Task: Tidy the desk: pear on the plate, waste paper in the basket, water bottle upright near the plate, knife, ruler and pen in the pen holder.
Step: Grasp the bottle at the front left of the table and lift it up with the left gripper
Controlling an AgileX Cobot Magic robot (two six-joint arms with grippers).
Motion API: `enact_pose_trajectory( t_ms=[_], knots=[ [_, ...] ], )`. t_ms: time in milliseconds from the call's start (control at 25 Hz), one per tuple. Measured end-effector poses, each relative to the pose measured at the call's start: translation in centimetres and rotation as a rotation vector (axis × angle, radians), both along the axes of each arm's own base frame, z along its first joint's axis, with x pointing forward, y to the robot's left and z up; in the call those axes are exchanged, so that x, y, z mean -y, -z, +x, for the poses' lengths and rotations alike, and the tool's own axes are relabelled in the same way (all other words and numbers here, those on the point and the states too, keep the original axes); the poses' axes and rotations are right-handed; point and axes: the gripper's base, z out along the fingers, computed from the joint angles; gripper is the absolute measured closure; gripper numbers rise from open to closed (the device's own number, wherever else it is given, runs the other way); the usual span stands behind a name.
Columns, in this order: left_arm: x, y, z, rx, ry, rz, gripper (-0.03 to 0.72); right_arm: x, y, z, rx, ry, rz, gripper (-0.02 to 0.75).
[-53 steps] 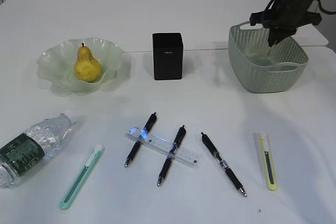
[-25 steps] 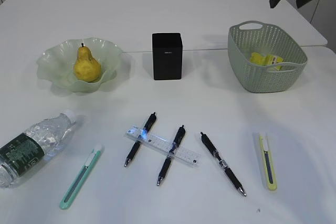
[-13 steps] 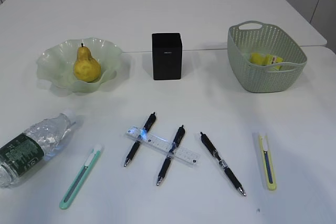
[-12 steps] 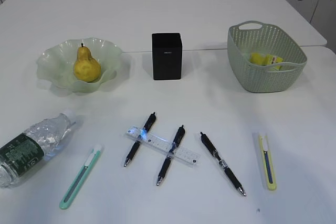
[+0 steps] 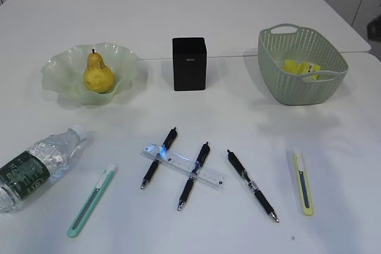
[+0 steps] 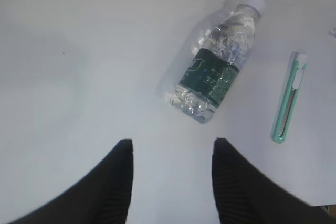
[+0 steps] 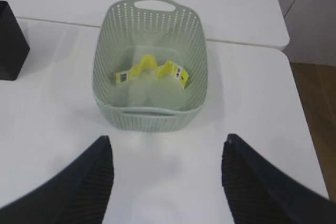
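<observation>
The pear (image 5: 99, 74) sits on the plate (image 5: 124, 62). Yellow waste paper (image 5: 300, 66) lies inside the basket (image 5: 300, 90). The water bottle (image 5: 38, 165) lies on its side at the front left, beside a teal knife (image 5: 91, 200). A yellow knife (image 5: 303, 184) lies front right. The clear ruler (image 5: 184, 165) rests across two of the three black pens (image 5: 194, 175). The pen holder (image 5: 190, 63) stands mid-table. My left gripper (image 6: 172, 142) hangs open above bare table near the bottle (image 6: 215, 72). My right gripper (image 7: 168, 139) is open, high in front of the basket (image 7: 149, 116).
The third pen (image 5: 252, 185) lies apart, right of the ruler. The table's right edge and a floor strip (image 7: 315, 103) run close beside the basket. Only a bit of the right gripper shows in the exterior view.
My right arm rose out of the basket, leaving the yellow waste paper inside, and went almost off the upper right of the exterior view. Nothing on the table moved.
</observation>
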Motion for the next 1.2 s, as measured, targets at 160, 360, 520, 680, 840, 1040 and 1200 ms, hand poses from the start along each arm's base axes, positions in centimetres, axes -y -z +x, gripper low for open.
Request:
enact_pose_trajectory(
  t_ms=[160, 360, 520, 680, 840, 1040, 1200],
  knots=[
    [0.0, 0.1, 0.1, -0.005, 0.013, 0.005, 0.33, -0.1, 3.3, -3.1, -0.027, -0.014, -0.004, 0.227],
    [0.6, 1.7, 1.4, -0.112, 0.063, 0.009, 0.202, -0.1, 5.3, -5.9, -0.065, 0.012, 0.036, 0.227],
    [1.6, 3.8, 3.2, -0.206, 0.124, 0.02, 0.145, -0.1, 4.0, -7.0, -0.016, 0.017, 0.041, 0.227],
    [3.2, 5.1, 5.8, -0.269, 0.195, 0.058, 0.137, 0.0, 3.8, -8.0, -0.051, 0.028, 0.038, 0.227],
    [5.0, 5.8, 8.8, -0.286, 0.264, 0.108, 0.134, 0.1, 4.0, -8.6, -0.101, 0.041, 0.041, 0.227],
    [6.6, 7.7, 12.2, -0.327, 0.308, 0.14, 0.133, 0.1, 4.1, -8.7, -0.118, 0.053, 0.064, 0.227],
    [7.1, 9.1, 13.4, -0.355, 0.313, 0.129, 0.135, 0.1, 4.1, -8.7, -0.12, 0.054, 0.064, 0.227]
  ],
)
